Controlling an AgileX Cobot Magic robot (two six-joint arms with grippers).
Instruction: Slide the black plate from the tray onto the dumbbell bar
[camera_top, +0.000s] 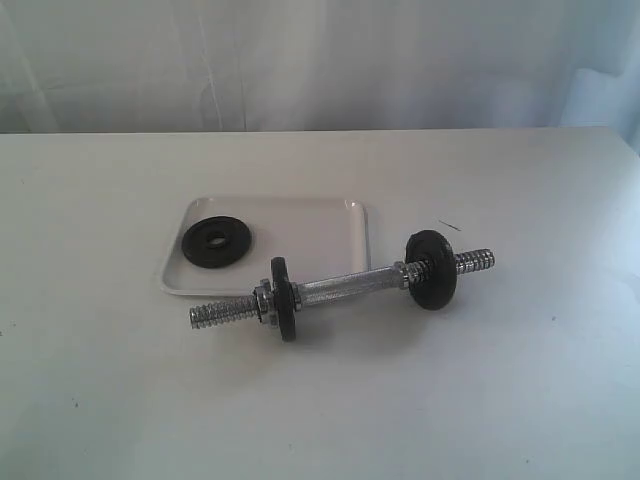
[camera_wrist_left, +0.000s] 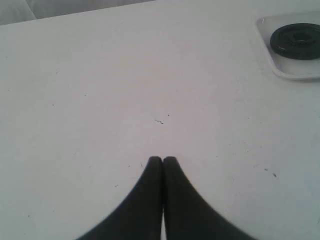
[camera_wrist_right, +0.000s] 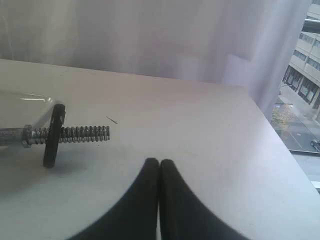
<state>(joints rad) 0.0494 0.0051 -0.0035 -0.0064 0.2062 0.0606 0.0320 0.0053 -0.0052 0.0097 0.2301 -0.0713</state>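
Scanning left to right, you have your left gripper (camera_wrist_left: 162, 160) pressed together over the table (camera_wrist_left: 100, 100), the black plate (camera_top: 217, 243) lying flat in the tray (camera_top: 310, 225) just behind the dumbbell bar (camera_top: 345, 287), probably staged for an easy pick, and your right gripper (camera_wrist_right: 159, 162) likewise closed tip to tip, both grippers showing only in wrist views.

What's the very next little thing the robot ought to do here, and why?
Probably bring the left hand over to the black plate. That plate lies flat in the tray, untouched, while the left hand and the right hand are both shut and empty. The dumbbell bar has a bare threaded end near the tray.
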